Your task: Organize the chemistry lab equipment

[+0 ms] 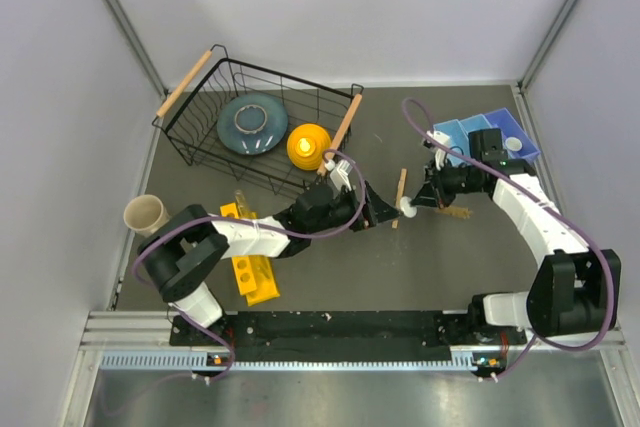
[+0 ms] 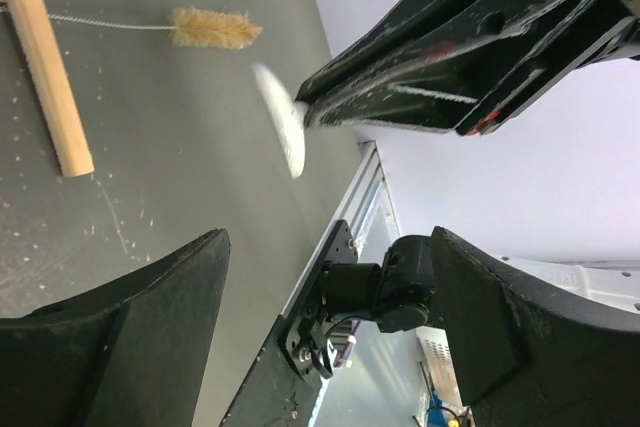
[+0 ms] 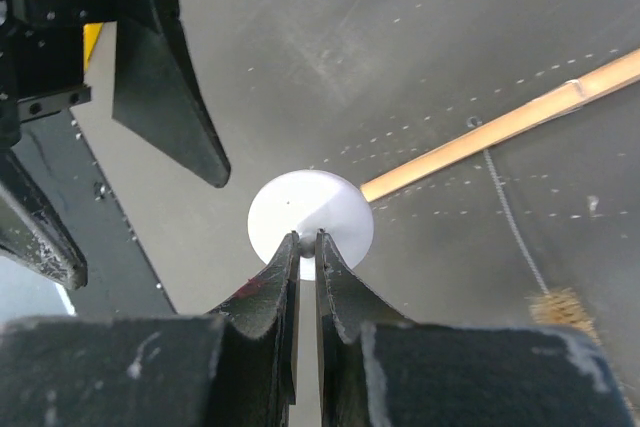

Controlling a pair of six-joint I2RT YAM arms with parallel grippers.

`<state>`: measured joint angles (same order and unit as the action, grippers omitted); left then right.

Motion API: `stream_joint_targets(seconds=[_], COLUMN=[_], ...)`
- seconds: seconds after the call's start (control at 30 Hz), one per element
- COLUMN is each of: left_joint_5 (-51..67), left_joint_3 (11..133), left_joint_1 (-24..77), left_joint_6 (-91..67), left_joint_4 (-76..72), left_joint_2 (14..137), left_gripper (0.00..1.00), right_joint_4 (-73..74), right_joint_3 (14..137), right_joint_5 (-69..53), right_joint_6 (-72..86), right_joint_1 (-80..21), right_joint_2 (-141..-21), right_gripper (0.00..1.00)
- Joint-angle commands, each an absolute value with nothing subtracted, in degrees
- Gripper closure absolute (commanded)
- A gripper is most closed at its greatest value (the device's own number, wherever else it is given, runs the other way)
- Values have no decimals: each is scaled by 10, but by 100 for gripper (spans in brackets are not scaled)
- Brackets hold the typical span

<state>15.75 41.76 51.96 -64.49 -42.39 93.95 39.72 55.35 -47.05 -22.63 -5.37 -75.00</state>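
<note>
claws face each other at mid-table: the right claw is pinched tight on the edge of a small white disc, its two fingers closed to a sliver and the disc held at their very tips. the left claw stands just beside it, fingers spread wide with nothing between them. the disc sits ahead of that gap, near it but not inside it. the disc is held clear above the table. a wooden stick lies flat on the table below the disc. a brush on a thin wire handle lies past the stick, under the right arm and apart from both claws. farther off are a wire basket at the back left, a blue tray at the back right, a yellow rack by the left arm and a cup at the left edge. the stick is the nearest thing on the table to the disc.
</note>
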Motion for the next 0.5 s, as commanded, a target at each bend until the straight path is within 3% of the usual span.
stream_joint_targets(seconds=[0.0,0.47], left_joint_5=[168,143], left_joint_3=[420,418], left_joint_1=[514,509], left_joint_6=[-664,-590], left_joint_4=[-490,-386], left_joint_2=[940,867], left_gripper=[14,15], right_joint_4=[400,397], right_joint_3=[548,635], right_joint_5=[-514,-448], right_joint_6=[-227,-226], right_joint_1=[-65,-35], right_joint_2=[-725,-784], right_gripper=[100,100])
